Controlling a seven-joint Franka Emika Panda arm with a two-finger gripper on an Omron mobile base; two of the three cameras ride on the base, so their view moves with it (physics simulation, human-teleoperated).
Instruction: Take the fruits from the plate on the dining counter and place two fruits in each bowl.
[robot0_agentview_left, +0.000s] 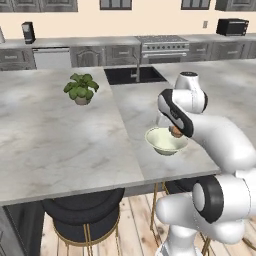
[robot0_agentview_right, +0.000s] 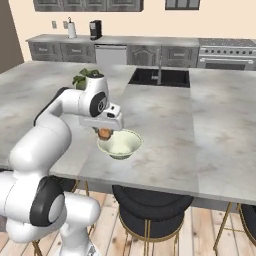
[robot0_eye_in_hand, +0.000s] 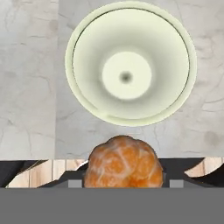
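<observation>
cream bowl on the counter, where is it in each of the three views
Left base view: the bowl sits right of centre on the dining counter, just under the gripper.
Right base view: the bowl is left of centre, near the counter's front edge.
Hand view: the bowl takes up the upper middle, seen from above and empty.
Shared landmark: the orange-red fruit in the gripper, beside the bowl's rim.

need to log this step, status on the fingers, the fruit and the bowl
Gripper shut on orange-red fruit, held above near rim of bowl. Bowl holds nothing yet, upright on dining counter. Nothing between fruit and bowl.
</observation>
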